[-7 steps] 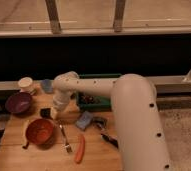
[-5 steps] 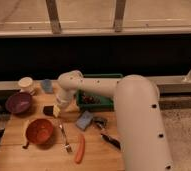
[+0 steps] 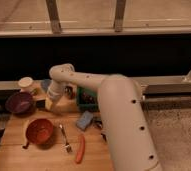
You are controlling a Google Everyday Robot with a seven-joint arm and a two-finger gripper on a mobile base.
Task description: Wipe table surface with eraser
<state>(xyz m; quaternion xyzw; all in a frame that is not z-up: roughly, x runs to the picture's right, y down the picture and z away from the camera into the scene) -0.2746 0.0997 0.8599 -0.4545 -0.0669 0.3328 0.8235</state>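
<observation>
- Your arm [image 3: 114, 115] is reaching from the lower right across the table [image 3: 44, 159], bending down at the wrist.
- The table is running off the frame's bottom edge.
- The gripper [image 3: 50, 102] is sitting low at the back left, beside the purple bowl [image 3: 19, 102]; you cannot tell its state.
- The eraser [image 3: 85, 120], seemingly the blue block, is lying flat, right of the gripper and apart from it.
</observation>
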